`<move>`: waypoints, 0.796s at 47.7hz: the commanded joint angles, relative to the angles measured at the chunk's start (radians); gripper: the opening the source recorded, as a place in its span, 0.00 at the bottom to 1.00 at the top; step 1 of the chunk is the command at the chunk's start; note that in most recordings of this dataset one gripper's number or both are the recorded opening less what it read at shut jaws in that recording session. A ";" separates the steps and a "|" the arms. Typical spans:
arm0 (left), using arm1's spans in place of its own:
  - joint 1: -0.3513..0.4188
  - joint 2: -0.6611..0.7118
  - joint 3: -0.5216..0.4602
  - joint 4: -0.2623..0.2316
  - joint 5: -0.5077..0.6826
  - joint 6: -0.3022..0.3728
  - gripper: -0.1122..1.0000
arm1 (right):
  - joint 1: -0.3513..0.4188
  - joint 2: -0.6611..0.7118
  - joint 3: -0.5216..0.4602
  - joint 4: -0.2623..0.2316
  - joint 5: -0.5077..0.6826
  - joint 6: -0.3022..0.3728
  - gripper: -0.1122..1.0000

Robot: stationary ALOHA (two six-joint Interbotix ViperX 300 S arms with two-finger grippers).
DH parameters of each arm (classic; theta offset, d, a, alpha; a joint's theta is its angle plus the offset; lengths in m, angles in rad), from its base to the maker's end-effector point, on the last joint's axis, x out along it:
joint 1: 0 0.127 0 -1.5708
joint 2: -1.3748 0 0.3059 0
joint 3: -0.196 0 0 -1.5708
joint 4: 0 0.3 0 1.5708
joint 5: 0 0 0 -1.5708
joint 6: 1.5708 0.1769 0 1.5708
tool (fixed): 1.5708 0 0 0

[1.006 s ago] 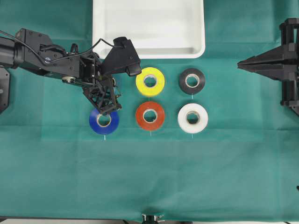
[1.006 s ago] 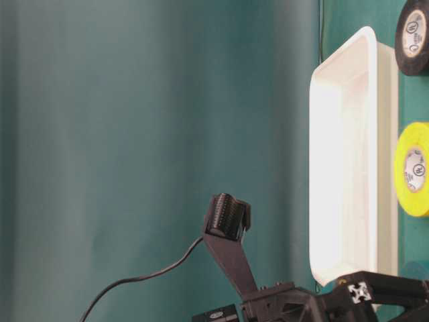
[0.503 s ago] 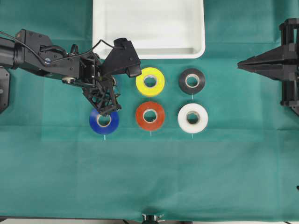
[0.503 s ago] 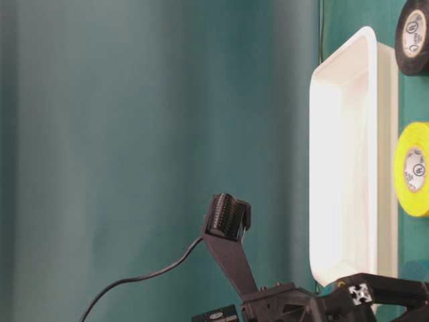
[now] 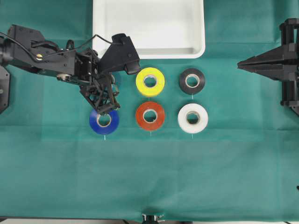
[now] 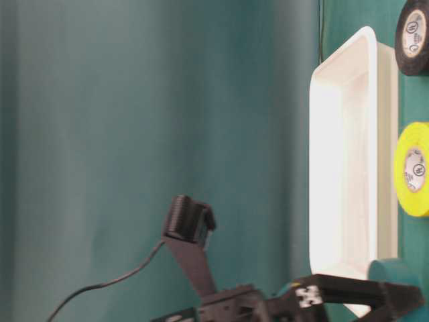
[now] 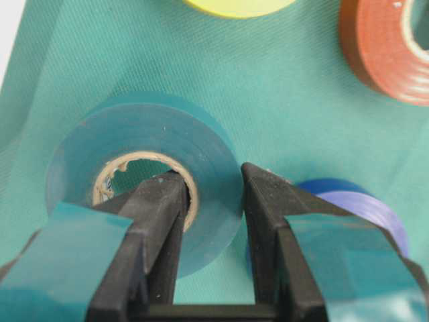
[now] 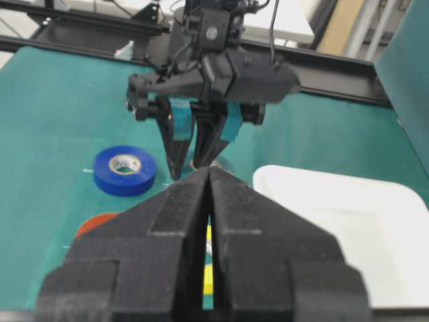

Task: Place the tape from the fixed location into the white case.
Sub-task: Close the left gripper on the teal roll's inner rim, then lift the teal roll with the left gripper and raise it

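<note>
Teal tape [image 7: 144,171] is pinched by the left pincer [image 7: 208,201], one finger in the core, one outside the wall. It's just off the table's green cloth [image 5: 149,177], near the blue roll [image 5: 103,121]. Next: lift straight, clear the rim of the white case [image 5: 198,46], release low inside. Right pincer [image 8: 208,201] closed, empty. Core print unreadable.
</note>
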 commanded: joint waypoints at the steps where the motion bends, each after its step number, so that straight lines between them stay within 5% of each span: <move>1: -0.003 -0.051 -0.040 0.003 0.035 0.002 0.30 | -0.002 0.006 -0.029 0.000 -0.003 -0.002 0.10; 38: -0.037 -0.232 -0.275 0.021 0.385 0.008 0.30 | 0.000 0.006 -0.044 -0.002 0.006 -0.002 0.10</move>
